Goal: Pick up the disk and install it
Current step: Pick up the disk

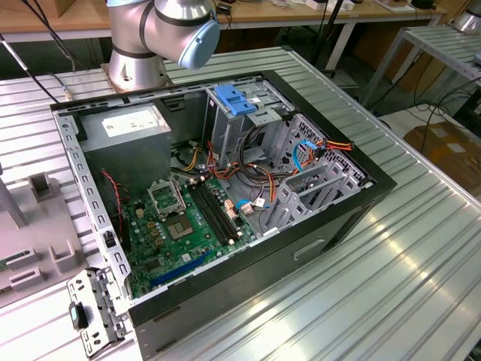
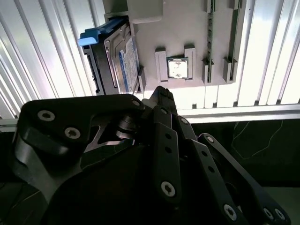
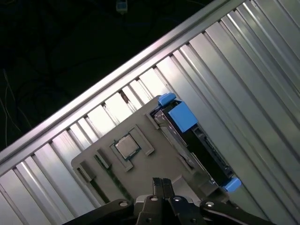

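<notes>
No readable print (disk (image 2: pixel 117 61) label included).

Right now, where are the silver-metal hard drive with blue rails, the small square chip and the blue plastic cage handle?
Silver-metal hard drive (image 2: pixel 126 61): second wrist view, labelled face.
Small square chip (image 2: pixel 177 68): second wrist view, metal lid.
Blue plastic cage handle (image 1: pixel 235 98): exterior view, its middle.

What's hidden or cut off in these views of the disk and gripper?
Disk label: second wrist view, turned too steeply to make out.
Part of the holder edge: both wrist views, behind the gripper.
Arm: exterior view, cut by the top edge.
</notes>
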You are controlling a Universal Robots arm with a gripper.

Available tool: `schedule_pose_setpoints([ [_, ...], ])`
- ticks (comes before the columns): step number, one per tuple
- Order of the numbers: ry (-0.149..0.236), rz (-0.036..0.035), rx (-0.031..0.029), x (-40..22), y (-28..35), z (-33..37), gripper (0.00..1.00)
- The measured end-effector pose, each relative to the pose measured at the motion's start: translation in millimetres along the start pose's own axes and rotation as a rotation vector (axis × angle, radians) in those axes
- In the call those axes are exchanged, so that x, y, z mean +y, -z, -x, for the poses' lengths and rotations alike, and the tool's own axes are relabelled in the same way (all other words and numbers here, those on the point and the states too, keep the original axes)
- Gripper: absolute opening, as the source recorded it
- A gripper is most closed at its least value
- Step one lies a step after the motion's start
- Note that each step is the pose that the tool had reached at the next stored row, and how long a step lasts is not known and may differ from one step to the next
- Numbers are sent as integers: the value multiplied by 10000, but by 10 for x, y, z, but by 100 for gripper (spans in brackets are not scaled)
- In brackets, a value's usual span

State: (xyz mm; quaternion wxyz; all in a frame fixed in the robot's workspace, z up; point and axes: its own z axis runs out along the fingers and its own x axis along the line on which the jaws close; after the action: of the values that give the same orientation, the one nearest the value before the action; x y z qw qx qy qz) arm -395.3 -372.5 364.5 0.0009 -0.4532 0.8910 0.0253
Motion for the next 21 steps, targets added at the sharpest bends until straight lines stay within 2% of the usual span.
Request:
schedule_pose_setpoints([
  [10,909,22,40,0,0,0,11],
  [21,1742,43,77,0,0,0,11],
])
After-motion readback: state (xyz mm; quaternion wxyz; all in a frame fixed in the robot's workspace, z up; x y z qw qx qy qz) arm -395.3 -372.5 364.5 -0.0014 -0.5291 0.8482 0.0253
